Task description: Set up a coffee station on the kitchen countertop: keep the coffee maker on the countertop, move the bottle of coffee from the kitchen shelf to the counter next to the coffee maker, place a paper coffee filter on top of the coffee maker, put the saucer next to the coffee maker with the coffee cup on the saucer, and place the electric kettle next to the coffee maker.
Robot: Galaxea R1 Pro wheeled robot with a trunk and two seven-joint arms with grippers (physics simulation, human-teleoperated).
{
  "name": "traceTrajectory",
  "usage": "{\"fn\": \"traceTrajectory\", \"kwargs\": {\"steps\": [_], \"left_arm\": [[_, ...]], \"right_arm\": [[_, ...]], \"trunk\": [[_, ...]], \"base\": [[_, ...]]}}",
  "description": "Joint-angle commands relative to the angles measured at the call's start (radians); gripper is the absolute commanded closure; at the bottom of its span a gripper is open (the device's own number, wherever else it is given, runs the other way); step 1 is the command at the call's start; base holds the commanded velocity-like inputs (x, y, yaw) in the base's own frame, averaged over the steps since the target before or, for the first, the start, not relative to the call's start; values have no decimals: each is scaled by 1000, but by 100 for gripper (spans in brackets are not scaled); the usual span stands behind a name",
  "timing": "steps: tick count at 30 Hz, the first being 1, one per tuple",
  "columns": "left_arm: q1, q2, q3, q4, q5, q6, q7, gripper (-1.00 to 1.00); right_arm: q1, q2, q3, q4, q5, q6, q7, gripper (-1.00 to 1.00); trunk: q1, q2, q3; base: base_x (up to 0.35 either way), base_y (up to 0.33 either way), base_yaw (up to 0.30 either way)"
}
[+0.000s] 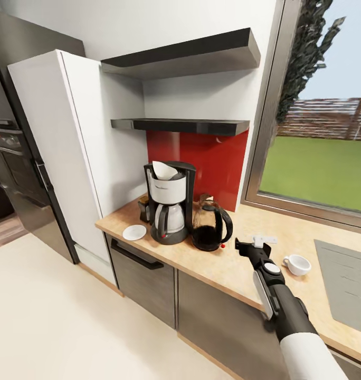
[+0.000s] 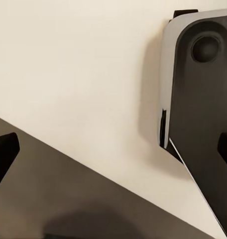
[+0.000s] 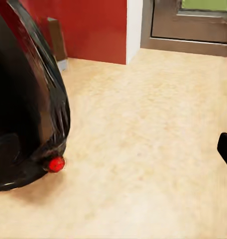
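The right arm reaches out over the counter (image 1: 228,269), its right tool (image 1: 243,244) hanging just beside the electric kettle (image 1: 211,228) with nothing between its fingers — spread apart, released. In the right wrist view the kettle's black body and its red switch (image 3: 56,164) sit close, on bare wood-look counter. The coffee cup (image 1: 297,264) stands alone on the counter to the right of the arm, well apart from the saucer (image 1: 134,232). That saucer lies near the counter's left edge, just beside the coffee maker (image 1: 169,202), which has the kettle touching or nearly touching its other side. A paper coffee filter (image 1: 164,170) sits in the maker's top. Behind the maker, partly hidden, is a small dark item. Farther back rise the red backsplash (image 1: 217,158) and two dark shelves (image 1: 186,125). The left wrist view shows pale floor and part of the robot — whether the left tool is clenched I cannot tell.
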Motion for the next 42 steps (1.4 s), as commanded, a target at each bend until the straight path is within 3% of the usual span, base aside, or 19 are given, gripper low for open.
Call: {"fn": "traceTrajectory", "kwargs": {"steps": [1, 3, 5, 8, 9, 13, 14, 20, 24, 31, 42], "left_arm": [[-1, -1, 0, 0, -5, 3, 1, -100], [-1, -1, -2, 0, -6, 3, 1, -100], [-2, -1, -4, 0, -7, 2, 1, -100], [-3, -6, -4, 0, -7, -10, -1, -100], [-3, -7, -4, 0, -7, -20, -2, -100], [-8, -12, -4, 0, -7, -118, -4, -100], [-38, -6, 0, 1, -5, -153, -7, -100], [-91, 1, 6, 0, -4, -174, -9, -100], [-102, 2, 6, 0, -4, -177, -9, -100], [-104, 2, 3, 0, -5, -181, -11, -100], [-96, 3, 0, 1, -5, -181, -10, -100]], "right_arm": [[-1, -22, -10, 5, -2, 6, -2, -100], [-1, -38, -23, 27, -2, 6, -2, -100], [-1, -62, -89, 77, -3, 6, -3, -100], [-1, -69, -198, 88, -3, 8, -3, -100], [-1, -70, -215, 89, -3, 8, -3, -100], [-1, -74, -270, 82, -3, 10, -4, -100], [-2, -79, -281, 52, -3, 13, -4, -100], [-6, -81, -279, -50, 1, 132, -68, -100], [-7, -79, -228, -99, 1, 261, -89, -100], [-6, -73, -207, -219, 3, 315, -94, -100], [-5, -69, -205, -222, 0, 331, -93, -100]], "trunk": [[1, -2, -2], [1, -2, -2], [1, -2, -2], [1, -2, -2], [1, -2, -2], [1, -2, -2], [1, -2, -2], [1, -2, -2], [1, -2, -2], [1, -2, -2], [1, -2, -2]], "base": [[0, 0, 0], [0, 0, 0], [0, 0, 0], [0, 0, 0], [0, 0, 0], [0, 0, 0], [0, 0, 0], [0, 0, 0], [0, 0, 0], [0, 0, -106], [0, 0, -290]]}}
